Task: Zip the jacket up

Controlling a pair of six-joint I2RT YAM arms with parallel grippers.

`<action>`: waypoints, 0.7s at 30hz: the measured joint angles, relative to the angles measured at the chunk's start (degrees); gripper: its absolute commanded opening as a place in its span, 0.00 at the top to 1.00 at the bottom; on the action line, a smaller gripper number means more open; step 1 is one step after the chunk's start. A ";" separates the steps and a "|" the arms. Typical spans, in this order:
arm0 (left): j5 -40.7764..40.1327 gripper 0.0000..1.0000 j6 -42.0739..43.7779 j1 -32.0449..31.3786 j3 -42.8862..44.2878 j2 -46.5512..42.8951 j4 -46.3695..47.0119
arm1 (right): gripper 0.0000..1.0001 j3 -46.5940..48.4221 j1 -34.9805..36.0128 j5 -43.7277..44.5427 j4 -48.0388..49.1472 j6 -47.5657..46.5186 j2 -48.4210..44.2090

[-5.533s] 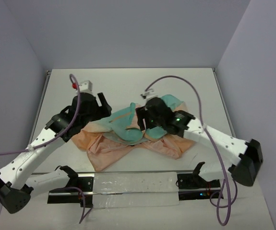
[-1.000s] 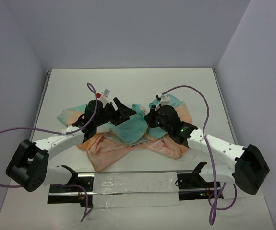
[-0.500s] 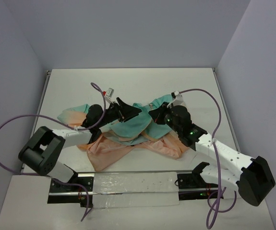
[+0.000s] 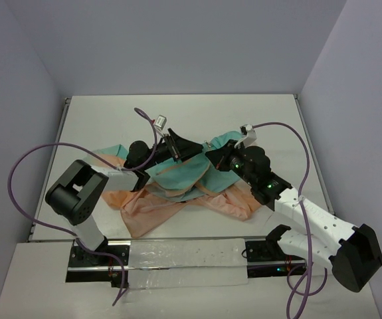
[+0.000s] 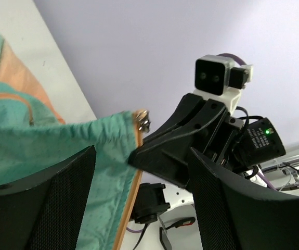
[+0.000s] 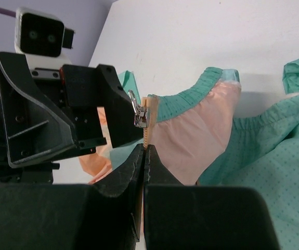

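**Jacket at mid-table, zip edge pinched by the right gripper**

Jacket [image 4: 177,179]: you see it crumpled in the middle of the table [image 4: 111,113]. Peach cloth spreads toward the near edge, and teal folds are heaped on top, between the two arms.

Right gripper [image 6: 144,153]: its fingers are pressed together on the orange zip tape [image 6: 148,122] at the edge of a teal-and-peach panel. They hold that edge lifted off the table.

Slider [image 6: 139,115]: a small metal piece at the top of the tape, just above the right fingertips and right beside the tip of one left finger. Whether that finger presses it you cannot tell.

Left gripper [image 4: 174,143]: it faces the right one, with the tips nearly meeting. In your left wrist view its fingers [image 5: 45,208] stand apart, released, with the teal panel stretched across the gap.

Surroundings: a purple cable [image 4: 12,185] loops from each arm over the table. The right arm's wrist camera [image 5: 214,75] and a green light [image 5: 268,131] stand behind the held corner. In your right wrist view the left gripper hides the cloth behind it.
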 measured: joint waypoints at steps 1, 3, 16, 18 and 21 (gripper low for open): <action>0.02 0.24 0.12 -0.04 0.59 0.03 0.07 | 1.00 0.00 -0.03 -0.38 0.10 0.07 0.00; 0.14 0.26 0.33 -0.06 1.76 0.27 0.12 | 1.00 0.00 -0.08 -1.04 0.21 0.26 0.00; 0.87 0.03 1.05 -0.12 3.80 3.39 0.81 | 1.00 0.00 -0.35 -3.16 0.57 1.19 -0.13; 0.99 0.02 1.29 -0.12 3.45 3.39 0.89 | 1.00 0.00 -0.39 -3.43 0.58 1.30 -0.15; 1.28 0.01 1.28 -0.12 2.99 3.42 1.04 | 1.00 0.00 -0.47 -3.74 0.58 1.59 -0.29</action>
